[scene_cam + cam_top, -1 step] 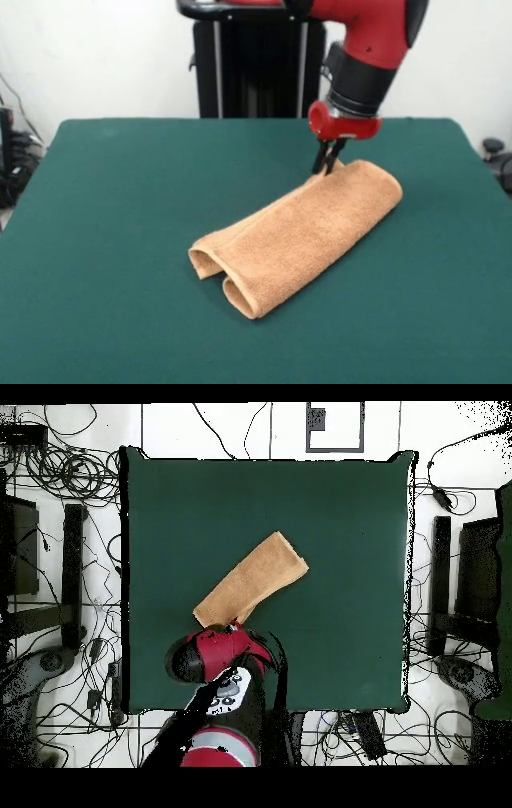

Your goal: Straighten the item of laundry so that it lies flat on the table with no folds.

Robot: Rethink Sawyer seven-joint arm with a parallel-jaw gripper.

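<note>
The item of laundry (pixel 300 232), a light orange-tan towel, lies folded over into a long roll on the dark green table (pixel 120 208). Its looped open end faces the near left, and it runs diagonally toward the far right. My gripper (pixel 328 166) comes down at the towel's far end, shut on the hem there, which stands up in a small peak. From overhead the towel (pixel 252 579) is a slanted strip on the table (pixel 350 534), and the red wrist (pixel 218 652) covers its lower-left end, hiding the fingers.
A black pedestal (pixel 252 64) stands behind the table's far edge. Cables and black stands (pixel 72 574) surround the table on the floor. Bare green top stretches on every side of the towel.
</note>
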